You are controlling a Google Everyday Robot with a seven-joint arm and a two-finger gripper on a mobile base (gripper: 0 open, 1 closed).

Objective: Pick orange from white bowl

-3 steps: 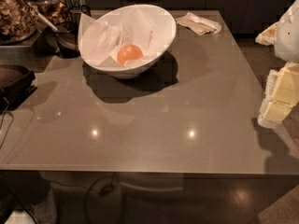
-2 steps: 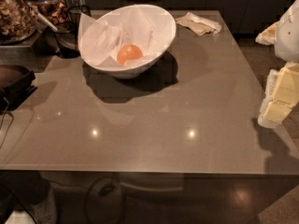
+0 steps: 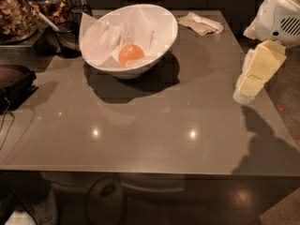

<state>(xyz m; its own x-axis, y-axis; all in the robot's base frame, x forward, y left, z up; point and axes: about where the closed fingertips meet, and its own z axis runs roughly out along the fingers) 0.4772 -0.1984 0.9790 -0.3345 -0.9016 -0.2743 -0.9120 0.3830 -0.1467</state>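
The orange [image 3: 131, 54] lies inside the white bowl [image 3: 159, 18], on crumpled white paper, at the far left part of the grey table [image 3: 150, 125]. My gripper [image 3: 246, 92] hangs at the table's right edge, cream-coloured, pointing down and to the left. It is well to the right of the bowl and nearer than it, touching nothing. The white arm housing [image 3: 281, 13] sits above it at the upper right.
Dark glass jars of brown snacks [image 3: 16, 13] stand at the far left behind the bowl. A black container [image 3: 68, 39] is beside the bowl's left. A crumpled napkin [image 3: 202, 22] lies at the far right of the table. A dark object [image 3: 14, 86] sits at the left edge.
My gripper has moved left and a little farther away, over the table's right edge. The bowl and orange have not moved.
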